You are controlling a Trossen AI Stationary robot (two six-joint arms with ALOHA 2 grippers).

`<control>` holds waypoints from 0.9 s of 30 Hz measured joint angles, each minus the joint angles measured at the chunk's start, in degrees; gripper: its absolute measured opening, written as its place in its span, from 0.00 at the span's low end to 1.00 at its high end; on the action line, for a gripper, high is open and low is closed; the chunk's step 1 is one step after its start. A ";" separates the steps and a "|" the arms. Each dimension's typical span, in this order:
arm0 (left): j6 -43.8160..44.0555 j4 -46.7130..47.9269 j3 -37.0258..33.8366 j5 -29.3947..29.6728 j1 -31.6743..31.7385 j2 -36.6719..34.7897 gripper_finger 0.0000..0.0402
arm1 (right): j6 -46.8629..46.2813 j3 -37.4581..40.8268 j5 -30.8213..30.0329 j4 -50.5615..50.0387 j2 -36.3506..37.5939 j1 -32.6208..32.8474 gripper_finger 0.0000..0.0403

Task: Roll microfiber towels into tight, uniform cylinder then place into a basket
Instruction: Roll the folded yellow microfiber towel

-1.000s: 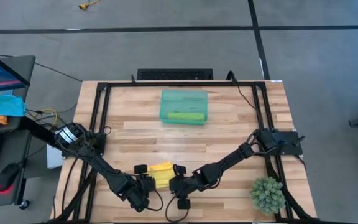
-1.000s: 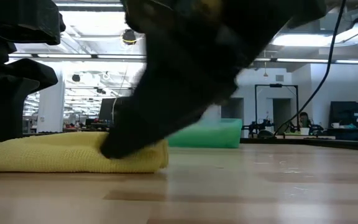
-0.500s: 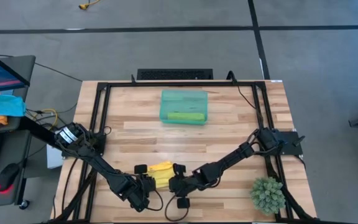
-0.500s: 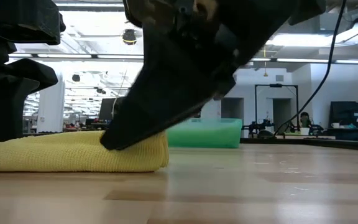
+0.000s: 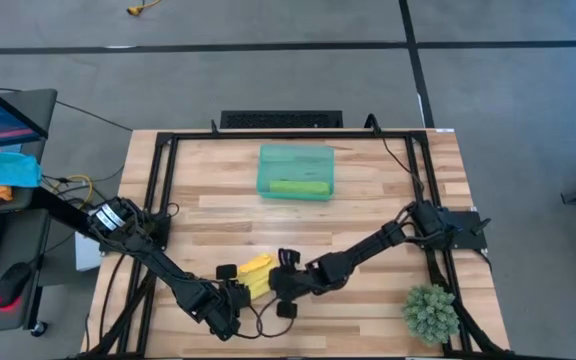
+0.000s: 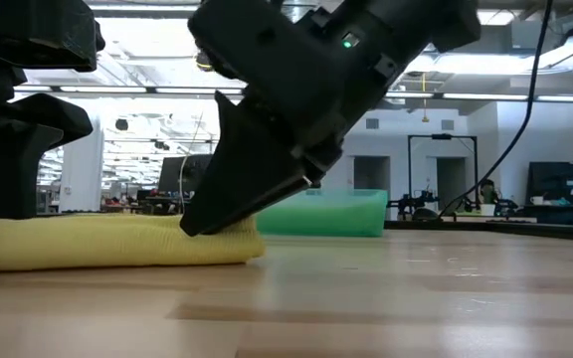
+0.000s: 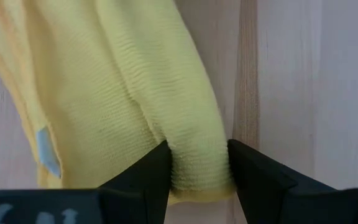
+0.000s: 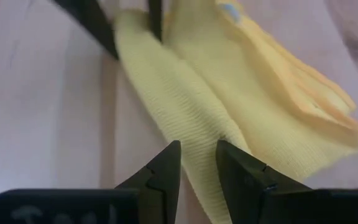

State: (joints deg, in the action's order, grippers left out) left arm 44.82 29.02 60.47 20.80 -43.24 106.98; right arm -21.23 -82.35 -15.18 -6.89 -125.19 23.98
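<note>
table: both grippers on yellow towel

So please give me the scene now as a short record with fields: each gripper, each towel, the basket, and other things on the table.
left gripper: shut on one end of the yellow towel, near the table's front edge
right gripper: shut on the other end of the same roll
yellow towel: partly rolled, lying on the table
green towel: rolled, inside the basket
basket: at the back middle of the table
plant: front right corner
</note>
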 joint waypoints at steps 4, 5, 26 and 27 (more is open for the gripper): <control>-0.01 0.00 0.00 -0.01 0.00 0.00 0.38 | -3.51 0.00 0.17 -0.96 -0.04 -0.92 0.31; -0.20 0.00 0.00 0.00 0.00 0.00 0.38 | -4.55 -0.03 0.23 -1.05 -0.40 -1.16 0.31; -1.91 12.72 9.22 10.37 -5.15 0.21 0.38 | -8.81 -0.09 2.95 -0.40 -1.55 -2.02 0.31; -2.79 12.56 9.62 10.99 -5.85 0.20 0.38 | -8.81 -0.09 2.95 -0.38 -1.55 -2.02 0.31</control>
State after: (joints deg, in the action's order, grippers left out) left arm 42.03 41.58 70.09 31.79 -49.09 107.18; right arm -30.04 -82.43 -12.23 -7.27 -126.74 21.96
